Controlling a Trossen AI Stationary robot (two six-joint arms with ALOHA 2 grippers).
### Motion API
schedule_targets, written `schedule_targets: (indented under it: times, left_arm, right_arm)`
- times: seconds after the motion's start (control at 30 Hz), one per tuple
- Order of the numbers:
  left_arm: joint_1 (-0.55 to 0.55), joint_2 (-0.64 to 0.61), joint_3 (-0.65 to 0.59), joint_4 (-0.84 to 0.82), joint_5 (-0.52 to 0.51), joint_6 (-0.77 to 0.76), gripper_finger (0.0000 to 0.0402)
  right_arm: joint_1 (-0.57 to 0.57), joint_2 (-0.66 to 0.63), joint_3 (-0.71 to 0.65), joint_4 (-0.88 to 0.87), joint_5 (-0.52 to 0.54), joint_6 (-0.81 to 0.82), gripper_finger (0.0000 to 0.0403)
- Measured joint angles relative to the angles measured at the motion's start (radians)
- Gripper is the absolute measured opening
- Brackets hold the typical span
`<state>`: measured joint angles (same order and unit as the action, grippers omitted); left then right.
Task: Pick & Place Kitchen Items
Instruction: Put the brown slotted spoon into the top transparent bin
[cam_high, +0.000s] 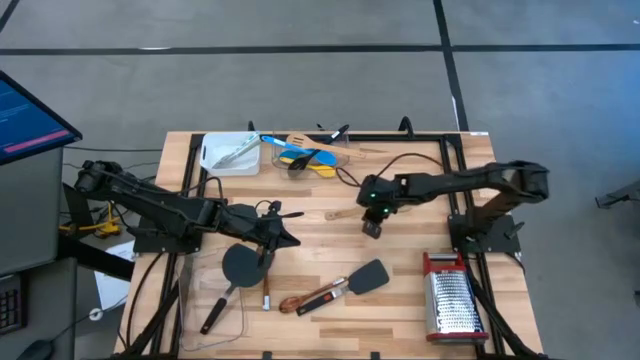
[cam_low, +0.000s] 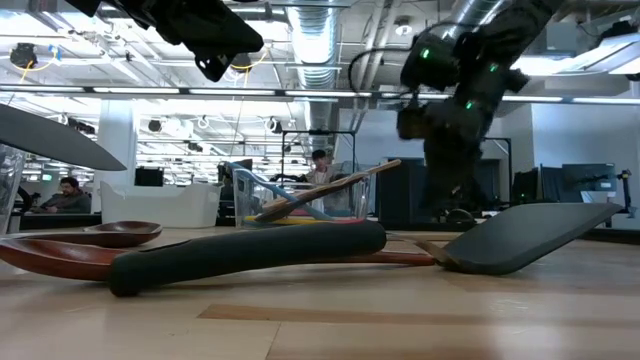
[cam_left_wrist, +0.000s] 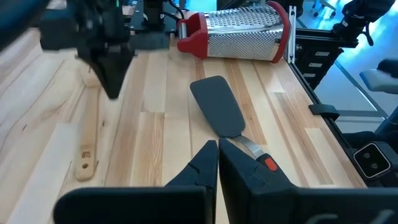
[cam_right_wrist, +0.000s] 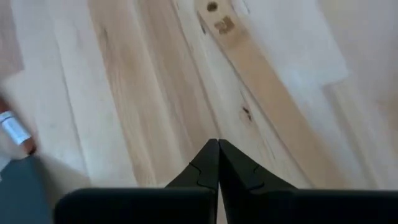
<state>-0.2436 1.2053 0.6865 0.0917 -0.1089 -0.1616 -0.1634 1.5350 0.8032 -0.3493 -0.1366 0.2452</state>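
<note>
Both grippers are shut and hold nothing. My right gripper (cam_high: 372, 229) (cam_right_wrist: 217, 144) hangs over bare table just to the near side of a flat wooden utensil (cam_high: 345, 211), whose handle with a hole (cam_right_wrist: 258, 78) lies flat on the boards. My left gripper (cam_high: 292, 241) (cam_left_wrist: 217, 148) hovers left of centre, above a black round-headed utensil (cam_high: 242, 264). In front of it a dark grey spatula (cam_left_wrist: 217, 104) (cam_high: 366, 276) and a brown wooden spoon (cam_high: 292, 303) lie flat. Blue and yellow spoons sit in a clear tub (cam_high: 306, 152).
A steel box grater with red trim (cam_high: 452, 296) lies near the right front corner. A white tray (cam_high: 229, 153) stands beside the tub at the far edge. Black rails (cam_high: 456, 170) frame the table's right side. Open boards lie between the two grippers.
</note>
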Motion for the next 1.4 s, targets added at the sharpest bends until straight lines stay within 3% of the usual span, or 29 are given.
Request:
schedule_targets:
  times: [0.3, 0.5, 0.7, 0.93, 1.13, 1.4]
  left_arm:
    - [0.0, 0.0, -0.015, 0.005, -0.001, 0.0, 0.0002]
    - [0.0, 0.0, -0.097, 0.059, -0.005, 0.0, 0.0002]
    - [0.0, 0.0, -0.171, 0.236, -0.005, -0.049, 0.0002]
    - [0.0, 0.0, -0.198, 0.431, -0.004, -0.059, 0.0002]
    - [0.0, 0.0, -0.198, 0.488, -0.009, -0.06, 0.0002]
    - [0.01, 0.0, -0.198, 0.517, -0.182, -0.089, 0.0002]
  right_arm:
    - [0.013, -0.266, -0.088, -0.067, 0.137, -0.061, 0.0]
    - [0.013, -0.428, -0.233, -0.004, 0.232, 0.037, 0.0]
    - [-0.003, -0.539, -0.346, 0.04, 0.28, 0.151, 0.0]
    - [-0.046, -0.566, -0.395, 0.016, 0.391, 0.349, 0.0]
    - [-0.123, -0.546, -0.42, -0.108, 0.4, 0.463, 0.0]
    - [-0.165, -0.533, -0.419, -0.14, 0.4, 0.456, 0.0]
